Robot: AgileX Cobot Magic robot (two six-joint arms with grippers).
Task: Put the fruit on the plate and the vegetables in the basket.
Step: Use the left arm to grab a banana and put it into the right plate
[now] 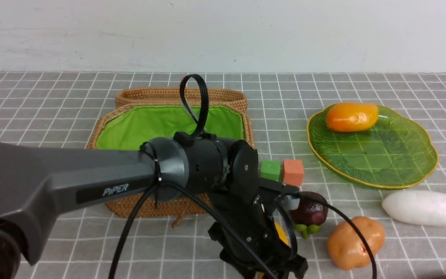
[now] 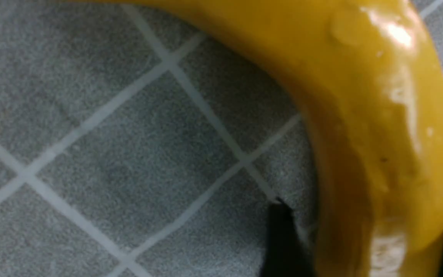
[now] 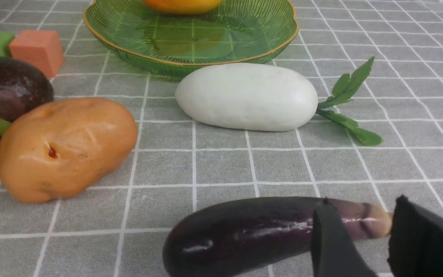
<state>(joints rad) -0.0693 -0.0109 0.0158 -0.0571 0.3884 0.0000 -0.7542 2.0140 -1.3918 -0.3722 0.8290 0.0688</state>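
A yellow banana point(image 2: 360, 96) lies on the grey checked cloth between my left gripper's point(image 2: 367, 207) fingers; one finger point(image 2: 283, 238) stands a little off it. In the front view only a sliver of banana point(image 1: 282, 233) shows behind the left gripper point(image 1: 273, 267). The mango point(image 1: 351, 116) rests on the green plate point(image 1: 401, 170). The mangosteen point(image 1: 310, 212), potato point(image 1: 354, 242) and radish point(image 1: 422, 208) lie on the cloth. The basket point(image 1: 246, 128) stands open. My right gripper point(image 3: 363, 204) is open near the stem end of a dark-purple eggplant point(image 3: 237, 234).
A green cube point(image 1: 270, 169) and an orange cube point(image 1: 293, 171) sit between the basket and the plate. The basket's woven lid point(image 1: 149, 95) leans behind it. My left arm point(image 1: 91, 182) crosses in front of the basket. A white wall backs the table.
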